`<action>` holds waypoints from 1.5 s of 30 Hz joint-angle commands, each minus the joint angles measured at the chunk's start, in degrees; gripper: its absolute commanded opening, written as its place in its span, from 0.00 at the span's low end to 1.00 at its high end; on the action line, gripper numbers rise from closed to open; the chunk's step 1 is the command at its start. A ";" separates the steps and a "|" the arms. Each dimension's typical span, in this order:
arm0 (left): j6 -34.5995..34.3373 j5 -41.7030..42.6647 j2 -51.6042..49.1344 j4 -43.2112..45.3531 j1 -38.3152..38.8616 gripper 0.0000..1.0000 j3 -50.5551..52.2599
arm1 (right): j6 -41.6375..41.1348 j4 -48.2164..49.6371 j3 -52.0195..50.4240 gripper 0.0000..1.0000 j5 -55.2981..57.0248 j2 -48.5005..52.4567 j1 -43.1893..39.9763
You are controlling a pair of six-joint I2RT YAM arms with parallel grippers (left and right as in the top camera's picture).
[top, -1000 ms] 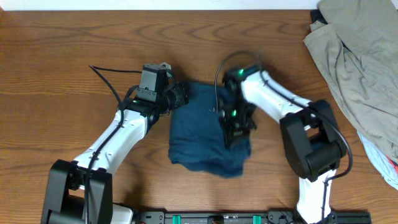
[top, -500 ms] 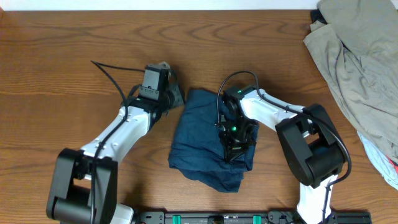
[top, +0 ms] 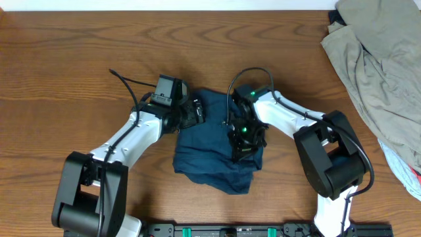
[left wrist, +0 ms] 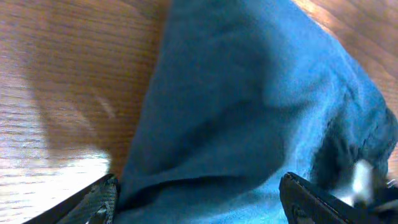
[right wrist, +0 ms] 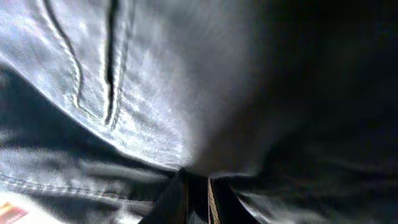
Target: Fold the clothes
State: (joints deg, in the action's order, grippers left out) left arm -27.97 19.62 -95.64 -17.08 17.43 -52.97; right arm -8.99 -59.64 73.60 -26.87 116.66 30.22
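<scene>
A dark blue garment [top: 212, 148], folded into a rough rectangle, lies at the table's middle. My left gripper [top: 195, 113] sits at its upper left corner; in the left wrist view its fingers [left wrist: 199, 199] are spread wide with the blue cloth [left wrist: 249, 106] between and beyond them. My right gripper [top: 242, 146] presses down on the garment's right side; in the right wrist view its fingers [right wrist: 196, 196] are closed together on a pinch of the dark denim [right wrist: 124, 93].
A heap of grey-green clothes [top: 378, 66] fills the far right, with a light blue and red item [top: 411, 174] at the right edge. Bare wooden table [top: 66, 66] lies to the left and behind.
My left gripper moved down onto the garment's upper left corner. The garment shifted slightly left, and my right gripper moved a little down with it.
</scene>
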 commanded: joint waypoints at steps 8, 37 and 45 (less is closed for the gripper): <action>7.10 2.03 -4.55 2.25 0.42 0.06 0.52 | -0.39 -5.57 7.17 0.14 14.84 -11.04 -3.26; -2.38 -5.05 7.56 -9.22 -56.87 0.98 -9.09 | 0.92 -8.87 7.17 0.24 18.08 -27.30 -14.10; 2.29 3.89 7.56 -8.92 -48.50 0.98 -9.09 | 0.90 -8.50 7.17 0.27 18.10 -27.28 -14.10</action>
State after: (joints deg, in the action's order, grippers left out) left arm -28.93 18.87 -88.71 -25.50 -34.61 -61.39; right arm -8.54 -68.25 79.99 -9.32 89.93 16.40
